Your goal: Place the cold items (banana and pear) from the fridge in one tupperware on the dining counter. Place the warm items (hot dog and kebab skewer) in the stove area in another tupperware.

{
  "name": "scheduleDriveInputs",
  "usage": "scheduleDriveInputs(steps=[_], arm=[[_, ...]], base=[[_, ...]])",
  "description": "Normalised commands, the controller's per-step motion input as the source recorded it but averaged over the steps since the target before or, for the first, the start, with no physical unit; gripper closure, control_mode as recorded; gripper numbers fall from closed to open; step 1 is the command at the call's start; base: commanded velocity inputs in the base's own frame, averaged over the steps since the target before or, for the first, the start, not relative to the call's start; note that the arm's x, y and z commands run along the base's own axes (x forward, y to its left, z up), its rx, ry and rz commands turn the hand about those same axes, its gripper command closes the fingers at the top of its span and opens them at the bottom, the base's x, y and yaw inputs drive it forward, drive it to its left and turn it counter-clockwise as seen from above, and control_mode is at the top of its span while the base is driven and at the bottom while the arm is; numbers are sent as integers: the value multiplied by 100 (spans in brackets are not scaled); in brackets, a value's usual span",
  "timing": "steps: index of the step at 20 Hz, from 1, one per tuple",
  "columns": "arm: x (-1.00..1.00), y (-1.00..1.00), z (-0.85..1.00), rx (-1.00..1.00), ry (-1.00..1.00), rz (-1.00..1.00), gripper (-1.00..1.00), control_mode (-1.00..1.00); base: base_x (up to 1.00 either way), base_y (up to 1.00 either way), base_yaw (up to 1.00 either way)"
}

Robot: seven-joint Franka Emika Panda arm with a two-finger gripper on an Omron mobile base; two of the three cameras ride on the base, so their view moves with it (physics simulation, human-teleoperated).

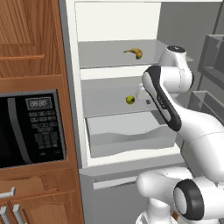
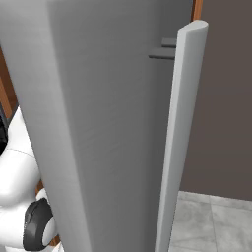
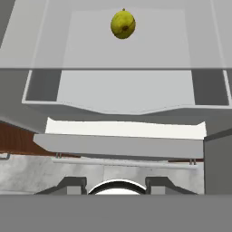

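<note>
Reaching into the open fridge [image 1: 74, 87], the arm bends at the elbow, its wrist level with the pear [image 1: 130, 100] on the middle shelf; its pincer is open.

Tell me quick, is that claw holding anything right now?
Claw: holding nothing; the pear sits apart on the fridge shelf. It is open.

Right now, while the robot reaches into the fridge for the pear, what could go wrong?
The pear is round and sits loose on the shelf, so a nudge from the gripper could roll it away. The fingers may not be centred on it yet, so they could close on nothing. The arm could also bump the drawer bin below.
</note>
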Motion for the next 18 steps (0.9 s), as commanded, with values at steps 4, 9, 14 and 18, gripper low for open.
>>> scheduleDriveInputs(steps=[4, 9, 14, 18], arm=[[0, 2, -18, 0, -3, 0, -100, -100], [10, 13, -42, 0, -8, 0, -100, -100], [41, 9, -31, 0, -2, 0, -100, -100], [68, 3, -15, 0, 0, 0, -100, -100]], base=[[0, 0, 0], [0, 0, 0], [0, 0, 0], [0, 0, 0]])
